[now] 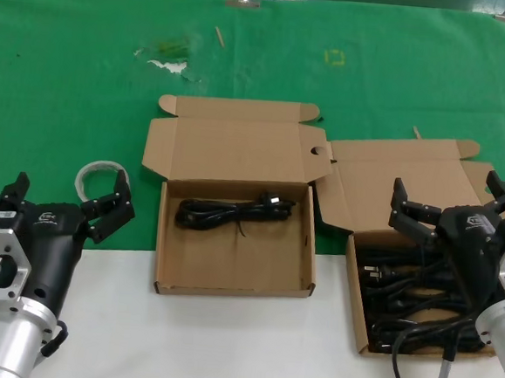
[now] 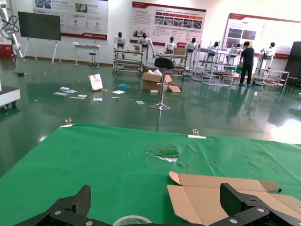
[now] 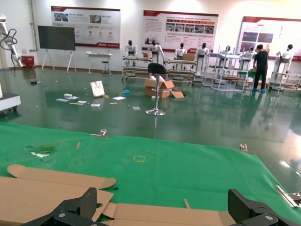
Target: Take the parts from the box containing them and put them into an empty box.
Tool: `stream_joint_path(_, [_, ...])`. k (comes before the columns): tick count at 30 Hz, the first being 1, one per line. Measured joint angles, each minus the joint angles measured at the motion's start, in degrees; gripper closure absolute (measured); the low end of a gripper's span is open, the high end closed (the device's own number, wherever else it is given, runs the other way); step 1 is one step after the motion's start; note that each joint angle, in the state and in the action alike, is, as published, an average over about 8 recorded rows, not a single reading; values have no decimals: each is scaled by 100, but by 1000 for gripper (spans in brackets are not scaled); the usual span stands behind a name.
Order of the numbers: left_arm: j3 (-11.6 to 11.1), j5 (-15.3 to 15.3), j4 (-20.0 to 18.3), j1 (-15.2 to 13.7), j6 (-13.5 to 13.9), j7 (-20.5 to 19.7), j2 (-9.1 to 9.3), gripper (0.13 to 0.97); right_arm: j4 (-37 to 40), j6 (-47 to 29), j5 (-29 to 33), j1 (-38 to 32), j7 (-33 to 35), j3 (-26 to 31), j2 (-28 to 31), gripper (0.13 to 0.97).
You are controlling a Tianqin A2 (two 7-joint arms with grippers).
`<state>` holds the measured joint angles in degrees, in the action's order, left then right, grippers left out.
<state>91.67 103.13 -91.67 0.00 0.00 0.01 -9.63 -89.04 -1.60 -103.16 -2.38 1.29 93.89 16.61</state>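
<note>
Hovering over the source box [image 1: 360, 289], my right gripper [image 1: 455, 203] has its fingers spread wide and holds nothing. Directly beneath and just behind it lies the pile of black cable bundles [image 1: 406, 293], tangled together and filling most of that box. One bundle [image 1: 233, 212] already lies in the receiving box [image 1: 232, 279], well apart from the right gripper on its inboard side, laid across the far half of the floor.

Handling, as I judge it: each bundle is light, soft and floppy, with a slick sheath. Loops will sag and may snag neighbouring cables. I would take hold across the middle of one coil, where the strands lie together, not at a plug or a loose end. Lifting slowly should show whether a second bundle is dragged along.

My left gripper [image 1: 67, 205] is parked off to the other side, jaws open and empty, with a pale roll of tape just ahead of its fingertips.

Only the head view shows the cables and both box floors. The right wrist view shows its two fingers [image 3: 70, 209] apart, the raised lids [image 3: 51, 186] and the green cloth [image 3: 188, 169], no cables. The left wrist view shows the receiving box's lid ahead and the top of the tape roll.
</note>
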Motion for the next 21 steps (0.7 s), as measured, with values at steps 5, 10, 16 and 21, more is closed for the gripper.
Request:
stream_joint_path(5, [0,0,0,0,0,2,0,132,0,0,0,0,0,0,0,129])
stream_joint_path(10, [0,0,0,0,0,1,0,132,0,0,0,0,0,0,0,129])
stream_joint_path(16, [0,0,0,0,0,-1,0,132,0,0,0,0,0,0,0,129])
stream_joint_path(21, [0,0,0,0,0,-1,0,132,0,0,0,0,0,0,0,129])
